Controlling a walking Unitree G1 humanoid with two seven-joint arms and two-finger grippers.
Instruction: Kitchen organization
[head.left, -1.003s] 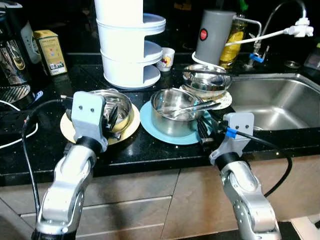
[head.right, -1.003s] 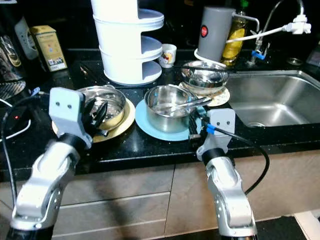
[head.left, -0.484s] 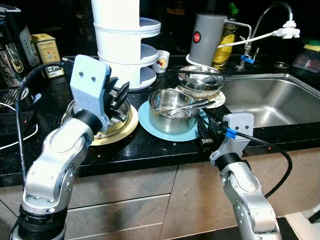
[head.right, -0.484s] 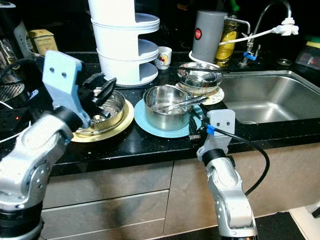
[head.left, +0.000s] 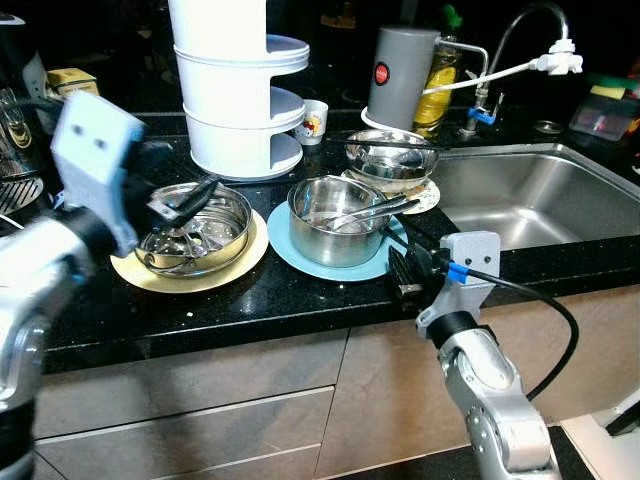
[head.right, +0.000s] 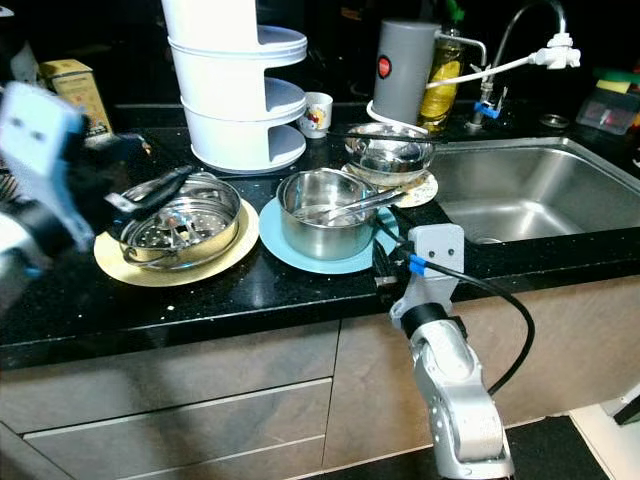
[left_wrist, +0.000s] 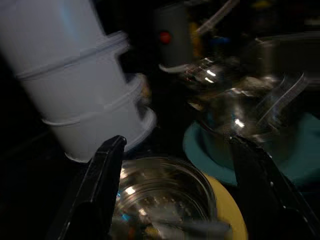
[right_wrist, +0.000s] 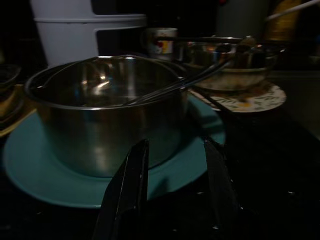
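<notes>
The left gripper (head.left: 185, 200) hangs over the near-left rim of the strainer bowl (head.left: 195, 225), fingers spread wide and holding nothing; in the left wrist view the bowl lies just below and ahead between the two fingers (left_wrist: 102, 185), on its yellow plate (head.left: 225, 270). The arm is blurred, so the exact height above the rim cannot be judged. The right gripper (head.left: 410, 270) sits low at the tabletop (head.left: 300, 300) edge, fingers parted narrowly and empty, pointing straight at the pot (head.left: 335, 220), which stands just ahead of it on the blue plate (head.left: 300, 255). A long utensil (head.left: 375, 210) lies across the pot, its handle running away from the right gripper towards the second steel bowl (head.left: 390, 155) on the patterned plate (head.left: 425, 195) beyond. Further ahead of the left gripper stands the white tiered rack (head.left: 235, 100); the sink (head.left: 530, 200) lies to the right of the right gripper. The relation that matters most seems to be this: the strainer bowl is nearest the left gripper, directly beneath it, while the pot belongs to the right arm, so each arm has its own thing in reach.
</notes>
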